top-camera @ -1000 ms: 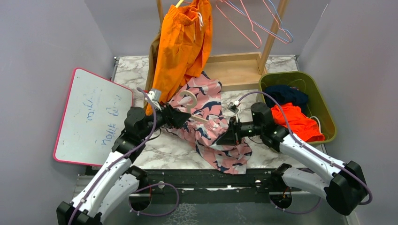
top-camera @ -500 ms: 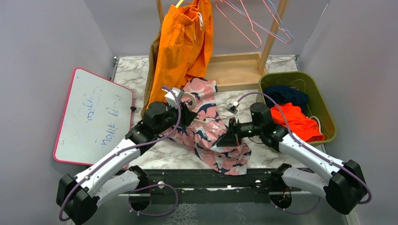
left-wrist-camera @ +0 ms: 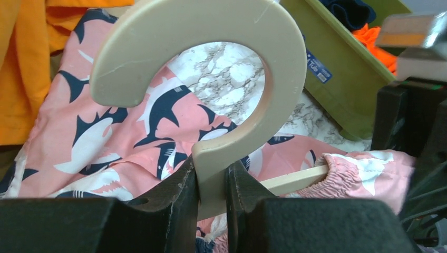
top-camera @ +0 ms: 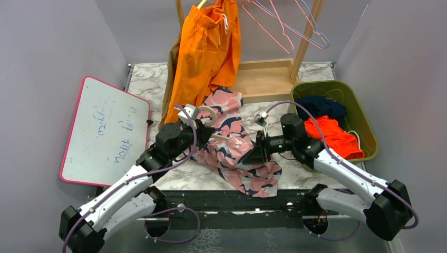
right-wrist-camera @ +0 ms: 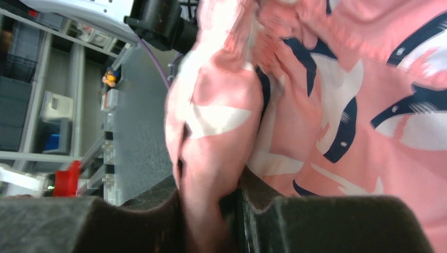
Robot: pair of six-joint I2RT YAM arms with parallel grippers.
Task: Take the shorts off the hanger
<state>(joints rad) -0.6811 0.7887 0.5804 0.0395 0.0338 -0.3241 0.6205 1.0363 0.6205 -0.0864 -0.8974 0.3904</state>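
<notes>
One pair of pink shorts, shark print, on a cream hanger, lying at the middle of the table between both arms. Handling, judged: light, limp, slides easily; elastic waistband is the firmest hold. Left gripper: jaws closed narrow on the hanger's hook neck; arm reaches forward, wrist turned inward. Right gripper: jaws nearly closed, pinching a fold of fabric; arm extends leftward, well above the table.
</notes>
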